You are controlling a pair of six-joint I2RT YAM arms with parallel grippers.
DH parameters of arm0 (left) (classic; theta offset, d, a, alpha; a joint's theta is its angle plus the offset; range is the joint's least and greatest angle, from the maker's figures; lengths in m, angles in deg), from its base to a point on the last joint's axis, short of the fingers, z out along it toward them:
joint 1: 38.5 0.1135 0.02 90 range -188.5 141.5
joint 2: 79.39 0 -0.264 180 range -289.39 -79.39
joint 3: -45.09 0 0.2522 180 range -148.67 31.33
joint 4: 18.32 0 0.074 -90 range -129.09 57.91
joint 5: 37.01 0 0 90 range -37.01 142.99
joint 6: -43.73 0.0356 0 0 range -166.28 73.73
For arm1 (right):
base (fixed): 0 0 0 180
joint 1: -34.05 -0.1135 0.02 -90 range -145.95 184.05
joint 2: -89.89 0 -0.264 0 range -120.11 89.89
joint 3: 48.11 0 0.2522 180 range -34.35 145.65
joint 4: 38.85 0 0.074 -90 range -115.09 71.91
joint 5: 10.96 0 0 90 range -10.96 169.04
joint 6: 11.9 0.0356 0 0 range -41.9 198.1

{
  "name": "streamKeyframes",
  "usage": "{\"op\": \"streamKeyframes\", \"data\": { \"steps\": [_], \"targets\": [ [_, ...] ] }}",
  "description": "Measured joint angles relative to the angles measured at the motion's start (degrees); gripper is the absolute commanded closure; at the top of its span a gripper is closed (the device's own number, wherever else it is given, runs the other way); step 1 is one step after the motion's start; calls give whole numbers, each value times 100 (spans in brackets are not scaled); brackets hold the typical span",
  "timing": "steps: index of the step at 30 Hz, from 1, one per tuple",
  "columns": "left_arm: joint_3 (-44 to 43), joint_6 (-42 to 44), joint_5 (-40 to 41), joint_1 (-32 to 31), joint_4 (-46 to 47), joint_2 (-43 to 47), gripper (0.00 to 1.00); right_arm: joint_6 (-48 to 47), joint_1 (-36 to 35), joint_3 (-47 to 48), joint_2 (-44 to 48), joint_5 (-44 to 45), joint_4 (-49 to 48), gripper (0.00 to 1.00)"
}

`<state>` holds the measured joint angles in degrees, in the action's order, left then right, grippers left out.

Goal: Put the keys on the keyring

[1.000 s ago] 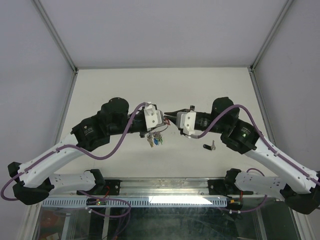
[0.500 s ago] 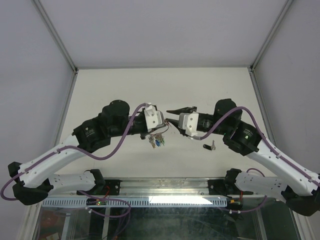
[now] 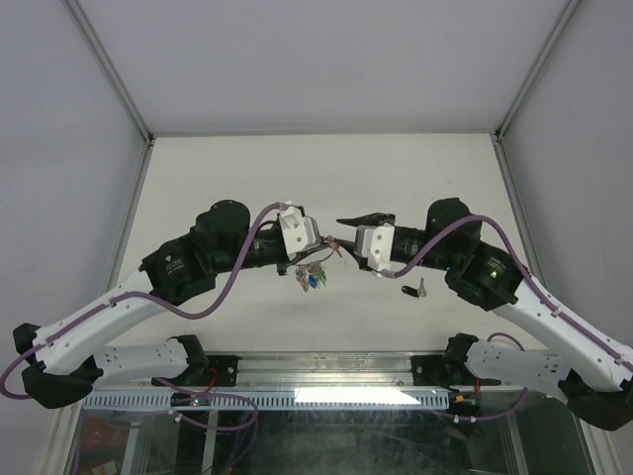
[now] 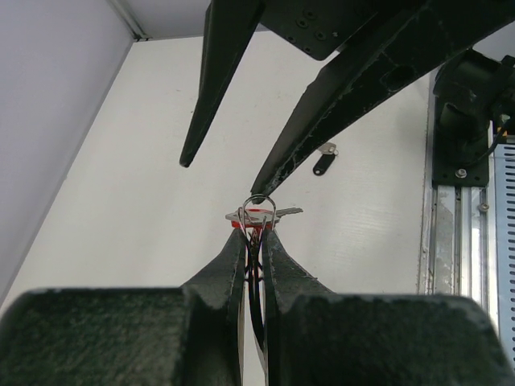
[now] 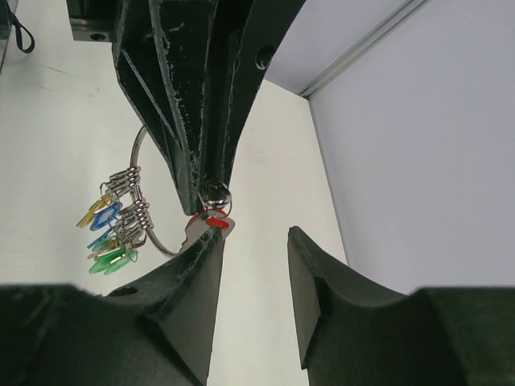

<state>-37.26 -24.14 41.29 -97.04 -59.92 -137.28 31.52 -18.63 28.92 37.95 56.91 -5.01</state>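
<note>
I saw my left end effector (image 4: 256, 229) clamped on the thin silver wire keyring (image 3: 311, 269), its blue, yellow and green tags dangling over the white table (image 3: 218, 178). The red-tagged silver key (image 5: 211, 223) sat at its tips, just beside my right end effector (image 5: 253, 237), whose jaws stood apart.

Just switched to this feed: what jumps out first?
Mid-table, the left gripper is shut on the thin silver wire keyring, with a red-tagged silver key at its tips and blue, yellow and green tags hanging from it. The right gripper gapes beside that key. A black-tagged key lies alone on the white table.
</note>
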Motion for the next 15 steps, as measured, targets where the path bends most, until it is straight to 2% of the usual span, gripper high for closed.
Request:
{"op": "streamKeyframes", "data": {
  "steps": [4,6,9,15],
  "targets": [
    [116,-188,299,0,201,46,100,343,0,0,92,221,74,60],
    [271,-343,597,0,409,116,100,807,0,0,181,433,79,60],
    [540,-601,1095,0,750,238,100,1762,0,28,282,826,85,58],
    [1064,-1104,2081,0,1519,376,100,4284,0,431,-22,1604,59,56]
  ]
}}
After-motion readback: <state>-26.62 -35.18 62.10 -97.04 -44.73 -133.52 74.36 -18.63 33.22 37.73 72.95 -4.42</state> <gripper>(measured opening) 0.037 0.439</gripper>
